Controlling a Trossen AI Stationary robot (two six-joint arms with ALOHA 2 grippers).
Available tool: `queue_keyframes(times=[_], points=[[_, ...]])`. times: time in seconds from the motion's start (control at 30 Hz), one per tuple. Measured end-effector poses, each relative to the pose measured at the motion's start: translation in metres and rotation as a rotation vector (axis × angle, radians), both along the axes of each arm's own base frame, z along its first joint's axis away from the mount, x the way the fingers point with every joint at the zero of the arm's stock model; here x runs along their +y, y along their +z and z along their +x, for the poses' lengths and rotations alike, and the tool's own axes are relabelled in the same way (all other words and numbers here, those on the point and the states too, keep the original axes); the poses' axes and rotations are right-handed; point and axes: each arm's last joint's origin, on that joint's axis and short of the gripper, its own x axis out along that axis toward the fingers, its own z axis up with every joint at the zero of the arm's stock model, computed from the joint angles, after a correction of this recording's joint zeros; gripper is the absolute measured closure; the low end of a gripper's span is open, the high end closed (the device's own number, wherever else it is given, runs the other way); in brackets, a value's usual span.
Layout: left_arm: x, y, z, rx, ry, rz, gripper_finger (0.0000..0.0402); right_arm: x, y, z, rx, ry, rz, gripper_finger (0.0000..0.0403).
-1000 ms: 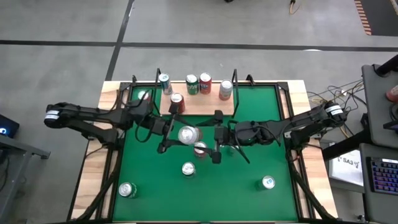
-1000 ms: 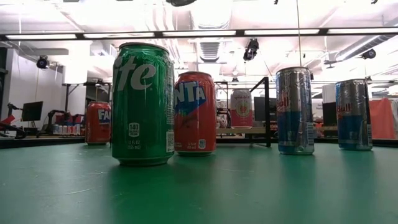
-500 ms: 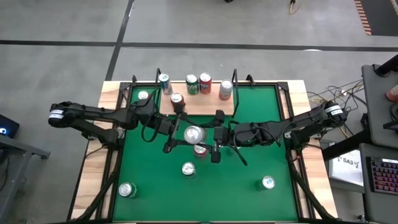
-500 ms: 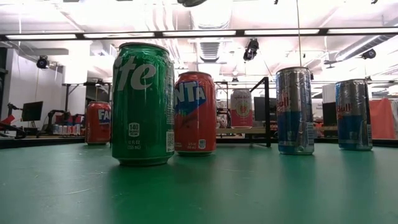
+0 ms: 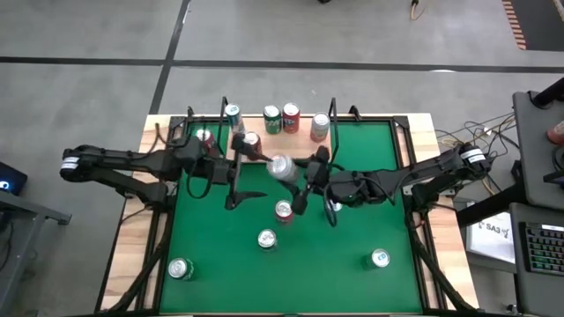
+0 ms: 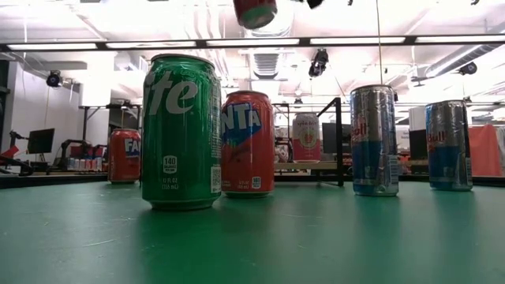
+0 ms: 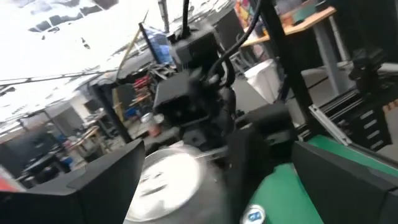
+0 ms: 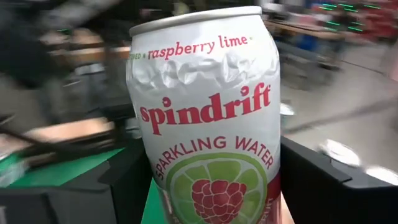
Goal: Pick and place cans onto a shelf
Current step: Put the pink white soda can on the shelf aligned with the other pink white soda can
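From above, the right gripper (image 5: pixel 304 176) grips a white can (image 5: pixel 282 167) just in front of the shelf (image 5: pixel 278 145); earlier both arms held it lower, and now the left gripper (image 5: pixel 236 180) stands wide open with nothing in it. 5 cans stand on the shelf. From low down, a green can (image 6: pixel 181 131) stands close on the green table (image 6: pixel 252 244). The right wrist view shows the dented can between 2 dark fingers (image 8: pixel 329 186).

green table (image 5: pixel 370 220), perhaps a keyboard (image 5: pixel 539 245)

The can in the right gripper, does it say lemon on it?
No, the can between the right gripper's fingers reads "raspberry lime" and "spindrift sparkling water".
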Motion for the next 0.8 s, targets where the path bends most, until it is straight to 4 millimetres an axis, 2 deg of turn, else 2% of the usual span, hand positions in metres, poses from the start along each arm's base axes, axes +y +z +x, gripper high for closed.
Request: queue_keyframes(times=[0.2, 0.43, 0.63, 0.8], points=[[0.004, 0.013, -0.030, -0.035, 0.106, -0.011, 0.0011, -0.020, -0.019, -0.003, -0.005, -0.227, 0.047, 0.0129], [0.006, 0.015, -0.051, -0.064, 0.151, -0.099, 0.0011, -0.057, -0.061, -0.011, -0.043, -0.465, 0.187, 0.0129], [0.007, -0.003, -0.052, -0.039, 0.183, -0.121, 0.0011, -0.067, -0.089, -0.020, -0.049, -0.538, 0.252, 0.0129], [0.011, -0.027, -0.039, -0.079, 0.211, -0.172, 0.0013, -0.057, -0.095, -0.027, -0.065, -0.651, 0.168, 0.0129]])
